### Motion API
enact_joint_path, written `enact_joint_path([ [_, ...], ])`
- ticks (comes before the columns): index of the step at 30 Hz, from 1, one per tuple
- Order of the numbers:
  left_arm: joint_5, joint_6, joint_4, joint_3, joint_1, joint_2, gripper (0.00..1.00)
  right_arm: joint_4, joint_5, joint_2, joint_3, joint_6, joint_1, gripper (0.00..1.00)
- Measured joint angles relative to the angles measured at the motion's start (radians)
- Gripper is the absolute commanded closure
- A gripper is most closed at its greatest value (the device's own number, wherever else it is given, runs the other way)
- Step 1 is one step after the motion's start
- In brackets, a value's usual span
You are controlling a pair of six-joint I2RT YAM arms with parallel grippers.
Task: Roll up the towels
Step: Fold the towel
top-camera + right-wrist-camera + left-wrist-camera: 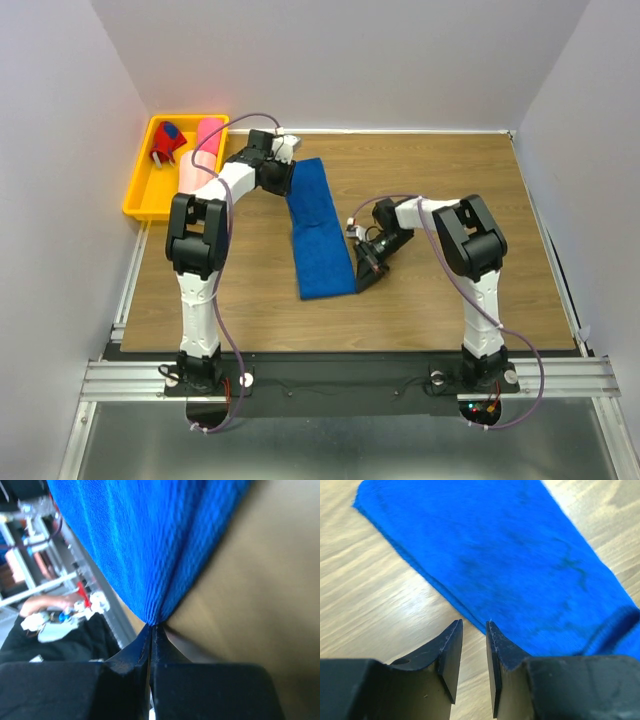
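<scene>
The royal blue towel (pixel 318 230) lies flat and stretched out on the wooden table, running from far to near. My left gripper (pixel 283 180) is low at its far left edge. In the left wrist view the towel (pixel 520 545) lies just past the gripper (pixel 474 622), whose jaws stand a narrow gap apart with only bare wood between them. My right gripper (pixel 358 272) is at the towel's near right corner. In the right wrist view it (pixel 151 626) is shut on a pinched fold of the towel (pixel 150 540). A pink rolled towel (pixel 207 140) lies in the tray.
A yellow plastic tray (pixel 135 195) stands at the far left of the table. It also holds a red thing with a blue patch (pixel 167 143). White walls close in the left, back and right sides. A metal rail runs along the near edge.
</scene>
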Motion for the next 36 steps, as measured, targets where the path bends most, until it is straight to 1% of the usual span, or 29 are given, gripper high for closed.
enact_joint_path([
  [3,0.021,0.012,0.003,0.001,-0.011,0.024,0.64,0.003,-0.027,-0.022,-0.069,0.000,0.031,0.99],
  [4,0.027,0.017,0.003,0.002,-0.016,0.035,0.64,0.005,-0.038,-0.027,-0.085,0.000,0.037,0.93],
  [5,0.033,0.021,0.000,0.006,-0.020,0.044,0.65,0.006,-0.047,-0.034,-0.102,0.000,0.043,0.84],
  [6,0.042,0.024,-0.001,0.016,-0.027,0.065,0.65,0.004,-0.056,-0.044,-0.120,0.000,0.047,0.77],
  [7,0.048,0.026,-0.002,0.030,-0.033,0.083,0.65,0.002,-0.062,-0.055,-0.132,0.000,0.048,0.67],
  [8,0.052,0.027,-0.005,0.039,-0.035,0.092,0.64,0.002,-0.066,-0.060,-0.136,-0.001,0.048,0.61],
  [9,0.063,0.028,-0.003,0.063,-0.041,0.108,0.61,0.003,-0.067,-0.073,-0.141,0.001,0.048,0.53],
  [10,0.072,0.031,-0.003,0.075,-0.042,0.114,0.58,0.003,-0.067,-0.089,-0.144,-0.001,0.048,0.41],
  [11,0.078,0.032,-0.003,0.078,-0.044,0.114,0.53,0.004,-0.065,-0.113,-0.149,-0.001,0.048,0.39],
  [13,0.100,0.039,0.005,0.071,-0.046,0.101,0.50,0.005,-0.055,-0.170,-0.157,0.007,0.047,0.37],
  [15,0.112,0.050,0.014,0.037,-0.048,0.063,0.29,0.003,-0.040,-0.243,-0.158,0.010,0.040,0.36],
  [16,0.113,0.054,0.025,0.000,-0.047,0.027,0.16,0.003,-0.038,-0.277,-0.157,0.010,0.038,0.36],
  [17,0.114,0.067,0.029,-0.040,-0.047,-0.023,0.01,0.003,-0.030,-0.309,-0.156,0.011,0.035,0.36],
  [20,0.102,0.094,0.050,-0.157,-0.045,-0.204,0.01,-0.007,0.004,-0.392,-0.124,0.013,0.023,0.39],
  [22,0.096,0.117,0.060,-0.249,-0.045,-0.415,0.01,-0.001,0.027,-0.409,-0.057,0.015,0.018,0.44],
  [23,0.094,0.144,0.112,-0.301,-0.044,-0.534,0.01,-0.003,0.038,-0.403,-0.020,0.019,0.017,0.46],
  [24,0.094,0.159,0.130,-0.333,-0.043,-0.606,0.01,0.000,0.044,-0.391,0.019,0.023,0.016,0.48],
  [25,0.095,0.180,0.154,-0.381,-0.043,-0.693,0.01,0.013,0.051,-0.376,0.055,0.027,0.016,0.53],
  [26,0.098,0.207,0.174,-0.449,-0.043,-0.764,0.01,0.019,0.052,-0.359,0.085,0.034,0.016,0.55],
  [27,0.110,0.243,0.168,-0.489,-0.044,-0.877,0.01,0.021,0.052,-0.341,0.115,0.043,0.016,0.56],
  [29,0.146,0.323,0.134,-0.573,-0.051,-0.968,0.01,0.041,0.050,-0.296,0.163,0.063,0.016,0.61],
  [30,0.154,0.353,0.110,-0.602,-0.061,-1.003,0.03,0.048,0.048,-0.276,0.176,0.071,0.016,0.63],
  [31,0.158,0.400,0.079,-0.655,-0.091,-1.035,0.05,0.057,0.044,-0.259,0.187,0.085,0.016,0.65],
  [32,0.150,0.415,0.069,-0.681,-0.108,-1.043,0.06,0.067,0.042,-0.241,0.195,0.097,0.016,0.66],
  [33,0.130,0.444,0.066,-0.754,-0.177,-1.085,0.09,0.078,0.037,-0.217,0.200,0.115,0.018,0.67],
  [35,0.111,0.477,0.043,-0.870,-0.271,-1.096,0.16,0.089,0.031,-0.192,0.200,0.132,0.023,0.69],
  [36,0.076,0.489,0.047,-0.975,-0.367,-1.123,0.25,0.096,0.028,-0.180,0.200,0.142,0.029,0.69],
])
